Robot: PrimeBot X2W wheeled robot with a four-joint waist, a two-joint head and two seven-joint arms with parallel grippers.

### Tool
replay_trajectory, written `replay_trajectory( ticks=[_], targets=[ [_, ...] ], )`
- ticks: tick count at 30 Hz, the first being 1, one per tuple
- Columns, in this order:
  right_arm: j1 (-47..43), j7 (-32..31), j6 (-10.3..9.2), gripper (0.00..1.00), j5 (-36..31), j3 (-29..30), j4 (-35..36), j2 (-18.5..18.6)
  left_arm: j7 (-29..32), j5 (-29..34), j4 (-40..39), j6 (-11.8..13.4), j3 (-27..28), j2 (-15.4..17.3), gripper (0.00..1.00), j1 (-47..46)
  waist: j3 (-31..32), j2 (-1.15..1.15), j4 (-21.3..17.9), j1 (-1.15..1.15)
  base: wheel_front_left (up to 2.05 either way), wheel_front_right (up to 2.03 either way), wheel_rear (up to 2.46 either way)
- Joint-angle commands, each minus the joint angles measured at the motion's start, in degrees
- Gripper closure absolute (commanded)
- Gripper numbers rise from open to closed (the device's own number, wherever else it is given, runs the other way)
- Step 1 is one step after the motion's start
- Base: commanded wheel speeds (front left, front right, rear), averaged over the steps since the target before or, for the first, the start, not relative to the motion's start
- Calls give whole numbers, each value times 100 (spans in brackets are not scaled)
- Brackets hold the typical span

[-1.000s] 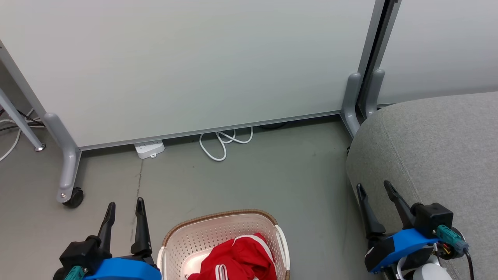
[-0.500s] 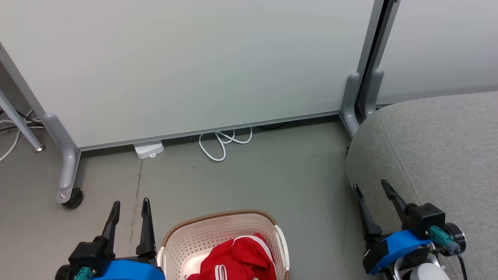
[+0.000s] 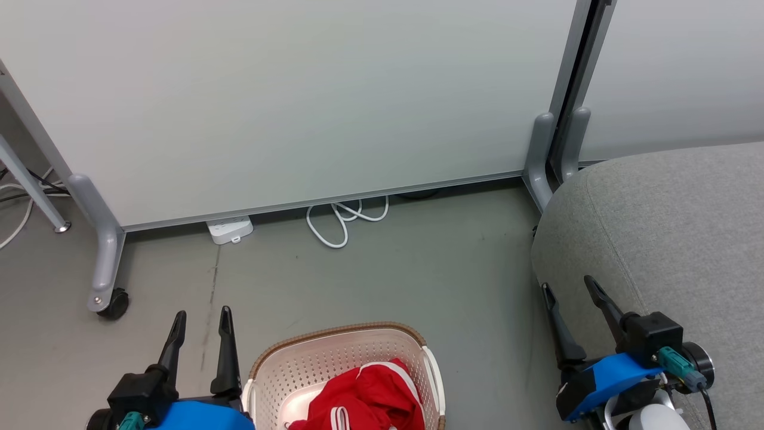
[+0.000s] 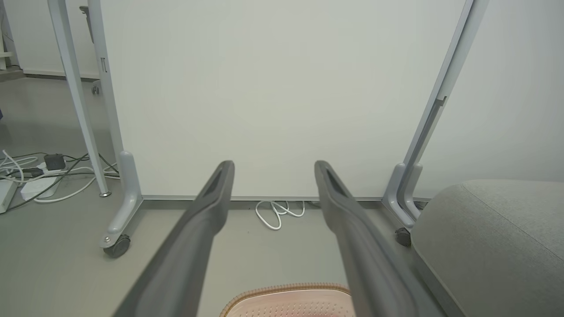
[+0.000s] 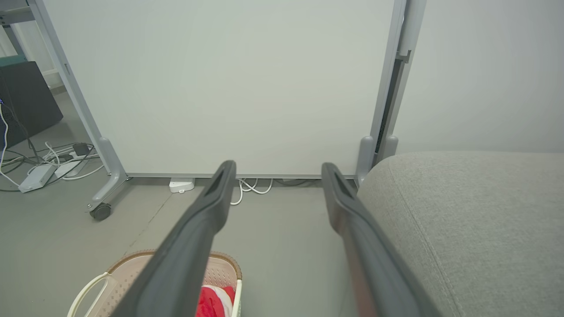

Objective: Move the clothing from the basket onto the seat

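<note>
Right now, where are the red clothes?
In the head view the clothing lies in the basket at the bottom middle, between the left gripper and the seat.

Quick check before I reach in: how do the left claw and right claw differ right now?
The left claw hangs over the floor beside the left rim of the basket; the right claw is at the edge of the seat. The left claw's fingers point almost straight up the head view; the right claw's lean leftward. Both are open and empty, and the clothing lies in the basket.
</note>
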State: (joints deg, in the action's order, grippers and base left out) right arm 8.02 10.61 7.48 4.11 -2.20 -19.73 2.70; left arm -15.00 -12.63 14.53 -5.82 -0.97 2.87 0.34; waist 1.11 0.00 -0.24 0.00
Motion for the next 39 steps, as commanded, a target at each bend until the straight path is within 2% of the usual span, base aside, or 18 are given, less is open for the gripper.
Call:
replay_trajectory(
  ticks=[1,5,11,14,24,32,39],
  targets=[
    [53,-13,3,0,22,-16,4,34,-28,-6,28,30,-14,3,0,70,-19,0,-16,0,0,0,0],
    [157,-20,3,0,22,-76,87,33,-23,-23,241,31,-37,2,0,10,-198,0,-98,0,0,0,0],
    [422,-22,3,0,31,-153,333,31,5,20,701,-12,-131,28,0,-318,-825,0,-279,0,0,0,0],
    [651,-2,3,0,40,-177,486,29,203,20,1063,-71,-302,92,0,-663,-1323,0,-392,0,0,0,0],
    [1395,205,3,0,295,-518,728,28,1018,5,2156,-172,-928,554,0,-2053,-2966,0,-930,0,0,0,0],
    [1763,394,2,0,700,-890,669,21,1447,-251,3014,-168,-1385,892,0,-2893,-3896,0,-1451,0,0,0,0],
    [1887,458,2,0,883,-1075,727,21,1752,-299,3673,-168,-1542,1174,0,-3409,-4507,0,-1687,0,0,0,0]
  ],
)
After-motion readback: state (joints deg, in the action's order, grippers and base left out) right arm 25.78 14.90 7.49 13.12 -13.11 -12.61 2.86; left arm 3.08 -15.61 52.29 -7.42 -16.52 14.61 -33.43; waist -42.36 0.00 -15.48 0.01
